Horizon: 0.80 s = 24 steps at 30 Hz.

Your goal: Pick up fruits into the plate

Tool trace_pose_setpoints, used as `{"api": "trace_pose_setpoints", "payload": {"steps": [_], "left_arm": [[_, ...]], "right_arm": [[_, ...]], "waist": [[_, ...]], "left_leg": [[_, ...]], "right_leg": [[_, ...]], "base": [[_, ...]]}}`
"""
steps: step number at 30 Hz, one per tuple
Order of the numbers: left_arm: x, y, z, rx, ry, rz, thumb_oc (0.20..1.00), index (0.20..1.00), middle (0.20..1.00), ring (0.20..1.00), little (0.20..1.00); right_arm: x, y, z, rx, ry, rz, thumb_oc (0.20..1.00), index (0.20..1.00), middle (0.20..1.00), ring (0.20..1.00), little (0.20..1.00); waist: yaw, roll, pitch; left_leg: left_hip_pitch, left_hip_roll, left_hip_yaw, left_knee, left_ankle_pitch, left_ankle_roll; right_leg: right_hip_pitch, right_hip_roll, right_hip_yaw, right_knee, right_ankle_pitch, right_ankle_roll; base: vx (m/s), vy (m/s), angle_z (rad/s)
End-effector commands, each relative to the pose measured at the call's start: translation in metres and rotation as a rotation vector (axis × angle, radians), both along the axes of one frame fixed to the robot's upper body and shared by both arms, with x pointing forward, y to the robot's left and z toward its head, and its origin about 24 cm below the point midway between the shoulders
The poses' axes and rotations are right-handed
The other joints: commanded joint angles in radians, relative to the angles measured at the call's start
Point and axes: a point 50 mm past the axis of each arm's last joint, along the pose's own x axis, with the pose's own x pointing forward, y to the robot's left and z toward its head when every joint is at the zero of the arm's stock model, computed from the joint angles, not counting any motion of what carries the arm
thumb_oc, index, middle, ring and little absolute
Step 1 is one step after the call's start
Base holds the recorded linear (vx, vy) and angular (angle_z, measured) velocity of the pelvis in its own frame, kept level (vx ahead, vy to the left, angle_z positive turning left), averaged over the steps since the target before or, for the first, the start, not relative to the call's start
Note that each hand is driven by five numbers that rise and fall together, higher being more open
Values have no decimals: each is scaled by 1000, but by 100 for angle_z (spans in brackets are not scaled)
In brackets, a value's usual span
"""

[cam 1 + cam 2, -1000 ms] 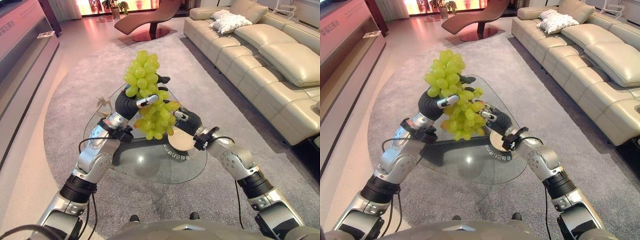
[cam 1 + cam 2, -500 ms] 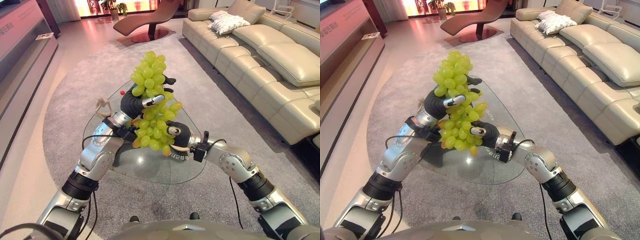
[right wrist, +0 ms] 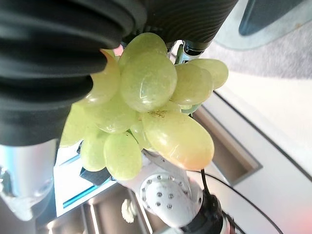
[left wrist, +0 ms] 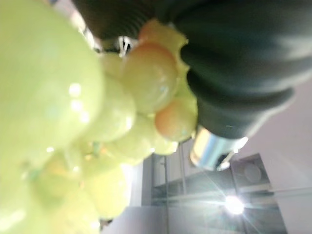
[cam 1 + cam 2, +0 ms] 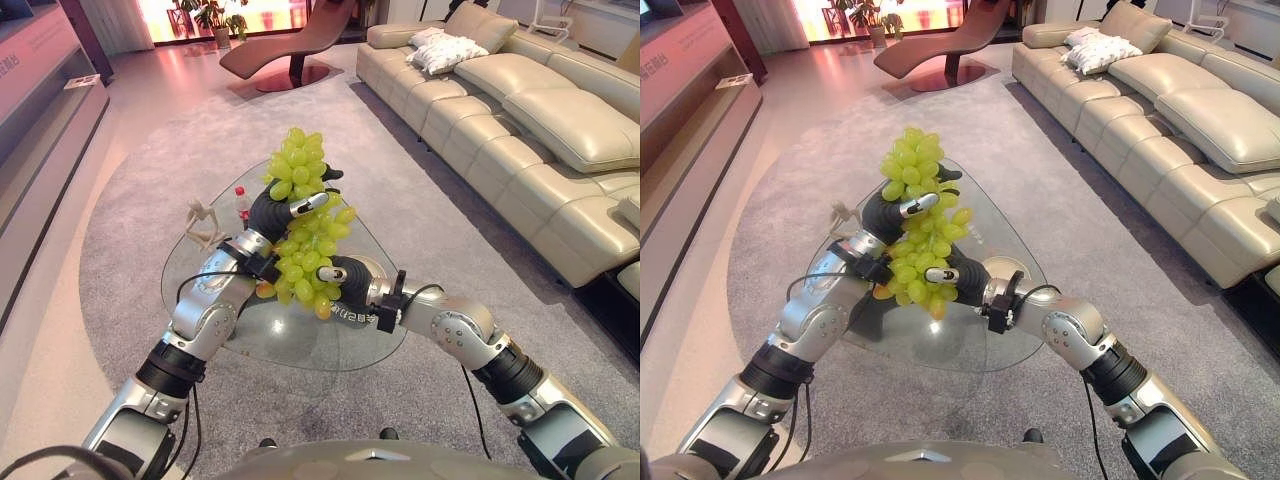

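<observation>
A big bunch of green grapes [image 5: 303, 160] is held up above the glass table [image 5: 300, 345]. My left hand [image 5: 268, 212] grips the bunch at its middle from the left, fingers curled round it. From the right, my right hand [image 5: 352, 273] lies against the lower grapes with its thumb and fingers open. Grapes [image 4: 48, 97] crowd the left wrist view right by the hand's dark cover. In the right wrist view several grapes [image 3: 148, 80] sit pressed against the palm. A plate is hidden behind the hands and the bunch.
A small red-capped bottle [image 5: 240, 203] and a pale figurine [image 5: 203, 222] stand on the table's far left. A beige sofa [image 5: 520, 120] runs along the right. A brown lounge chair [image 5: 290, 45] is far ahead, and grey carpet surrounds the table.
My right hand has slid left under the bunch and lies open against its lower grapes. The left hand keeps its grip. The camera has shifted a little.
</observation>
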Motion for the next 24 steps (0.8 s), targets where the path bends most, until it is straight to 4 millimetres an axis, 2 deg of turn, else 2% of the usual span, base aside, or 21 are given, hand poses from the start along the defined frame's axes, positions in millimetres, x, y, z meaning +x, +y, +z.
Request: {"api": "trace_pose_setpoints", "payload": {"steps": [1,6,13,14,15,16,24], "left_arm": [[9,-32,16,93,-127,17,200,200,200,200,200],[9,-28,13,216,-193,192,200,200,200,200,200],[8,-29,16,268,-223,328,200,200,200,200,200],[8,-30,17,271,-223,335,200,200,200,200,200],[8,-30,17,272,-224,338,200,200,200,200,200],[7,-31,19,277,-233,338,200,200,200,200,200],[4,-38,31,270,-239,349,200,200,200,200,200]], "right_arm": [[-13,60,74,352,-108,195,1000,1000,1000,1000,1000],[-7,58,71,369,-31,62,1000,1000,1000,1000,1000],[9,51,68,393,45,-169,1000,1000,1000,1000,1000],[10,50,67,392,51,-189,492,492,492,492,492],[11,50,67,393,53,-198,492,492,492,492,492],[12,49,68,398,61,-217,200,200,200,200,200],[18,46,71,416,76,-326,200,200,200,200,200]], "waist": [[2,-27,14],[5,-29,22],[5,-29,31],[4,-28,32],[4,-28,33],[4,-28,34],[5,-23,42]], "left_leg": [[8,-6,-47,31,-145,12],[0,-4,-49,37,-145,12],[-4,0,-51,38,-145,10],[-4,0,-51,37,-145,10],[-4,0,-51,37,-145,10],[-5,0,-50,37,-145,10],[-9,-2,-54,42,-145,12]], "right_leg": [[68,-20,-17,42,-142,11],[63,-17,-20,42,-141,11],[60,-13,-25,45,-143,10],[59,-13,-26,45,-143,10],[59,-13,-26,46,-143,10],[60,-13,-26,44,-143,11],[58,-12,-32,49,-144,11]], "base": [[0,0,0],[-20,-8,0],[0,0,0],[0,0,0],[0,0,0],[0,0,0],[0,0,0]]}}
